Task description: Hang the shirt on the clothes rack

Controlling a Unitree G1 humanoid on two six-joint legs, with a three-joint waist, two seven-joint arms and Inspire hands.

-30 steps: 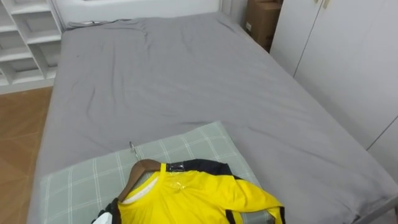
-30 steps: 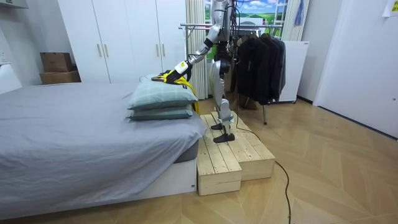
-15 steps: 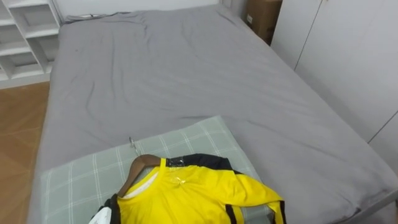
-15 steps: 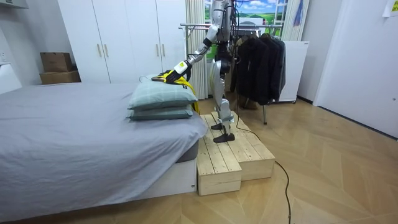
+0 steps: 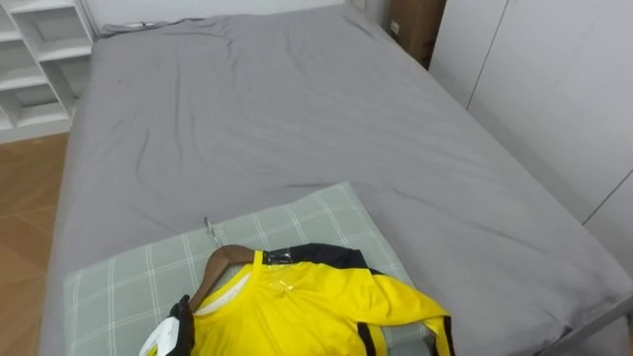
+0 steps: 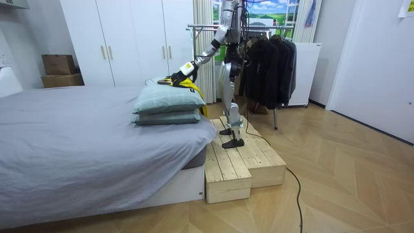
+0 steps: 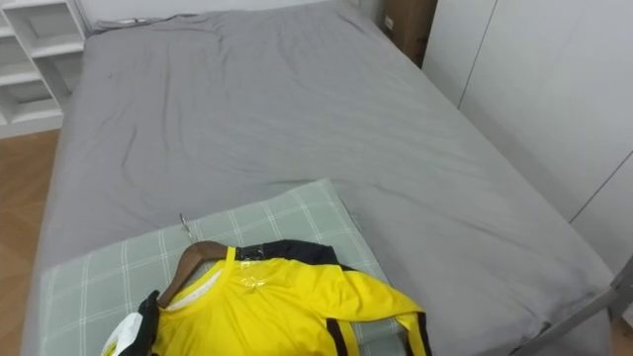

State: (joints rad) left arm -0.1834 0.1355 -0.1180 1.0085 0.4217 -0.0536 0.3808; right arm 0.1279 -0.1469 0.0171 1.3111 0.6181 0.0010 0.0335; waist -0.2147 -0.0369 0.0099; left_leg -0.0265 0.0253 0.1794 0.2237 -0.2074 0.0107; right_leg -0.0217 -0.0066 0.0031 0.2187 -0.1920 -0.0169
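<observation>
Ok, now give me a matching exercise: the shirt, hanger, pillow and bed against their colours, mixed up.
Things:
1. shirt
2. hanger
3. pillow
4. bed

Colours:
A. grey
B. brown
C. yellow with black trim
D. pale green check

Pairs: 1-C, 2-B, 3-D, 4-A

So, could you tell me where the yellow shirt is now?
Low in the eye views, the yellow shirt on its brown wooden hanger lies atop the green checked pillow at the grey bed's near end.
</observation>
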